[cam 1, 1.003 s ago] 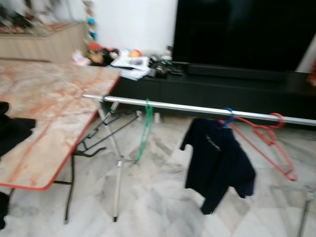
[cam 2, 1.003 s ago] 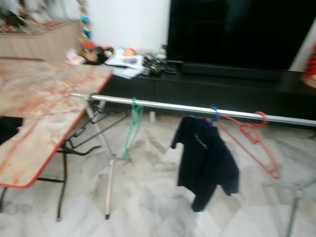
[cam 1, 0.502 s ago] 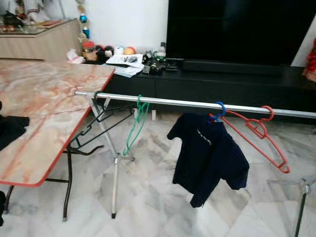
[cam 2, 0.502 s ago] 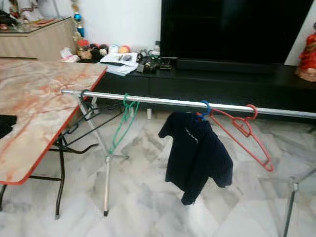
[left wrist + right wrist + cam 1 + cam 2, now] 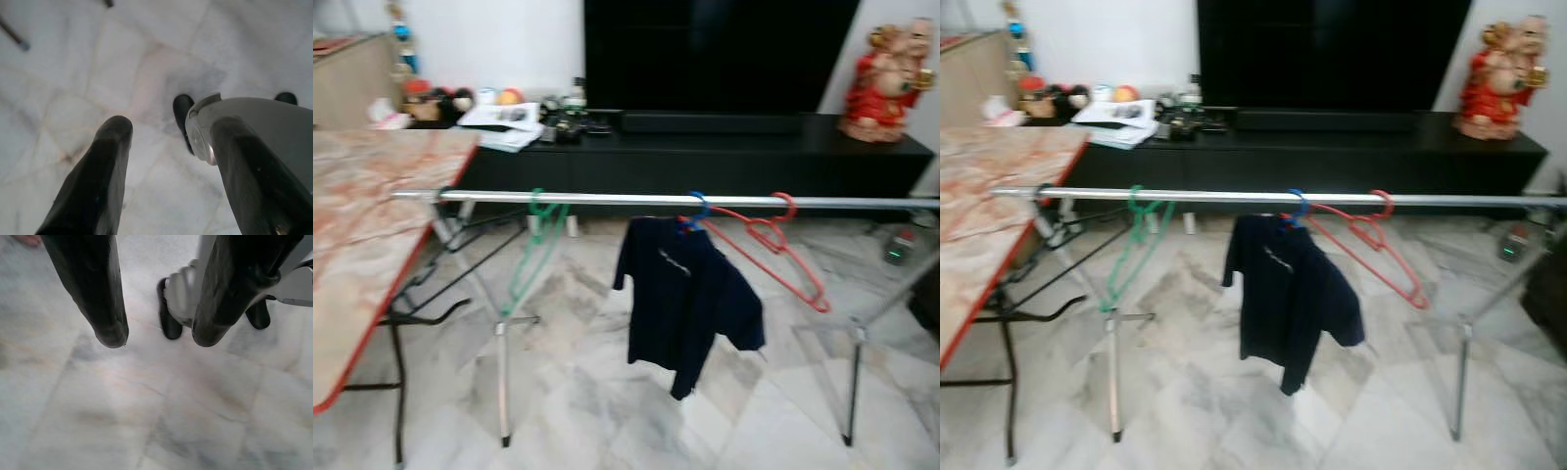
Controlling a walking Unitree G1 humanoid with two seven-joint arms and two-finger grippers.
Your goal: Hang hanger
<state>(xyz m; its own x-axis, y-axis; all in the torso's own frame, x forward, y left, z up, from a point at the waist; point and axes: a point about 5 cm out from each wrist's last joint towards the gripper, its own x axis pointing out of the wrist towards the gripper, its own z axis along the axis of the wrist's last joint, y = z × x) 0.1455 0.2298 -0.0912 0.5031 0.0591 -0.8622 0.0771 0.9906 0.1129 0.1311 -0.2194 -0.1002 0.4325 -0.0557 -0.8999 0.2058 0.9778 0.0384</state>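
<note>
Left eye view has swung right along the rail (image 5: 607,199); we see a red hanger right of its middle. Left gripper (image 5: 166,147) and right gripper (image 5: 156,333) hang open, empty, above the floor (image 5: 146,421).

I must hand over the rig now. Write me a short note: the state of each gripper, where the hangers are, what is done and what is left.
Left gripper: open, holds nothing, pointing down at the marble floor.
Right gripper: open, holds nothing, also pointing down at the floor.
Rail: crosses the view in front of the TV bench. On it hang a green hanger, bare; a blue hanger carrying a dark shirt; a red hanger, bare.
Table: to the robot's left of the rail.
Done: several hangers are on the rail.
Left: neither gripper carries a hanger; I cannot tell from these views if another one waits to be hung.
</note>
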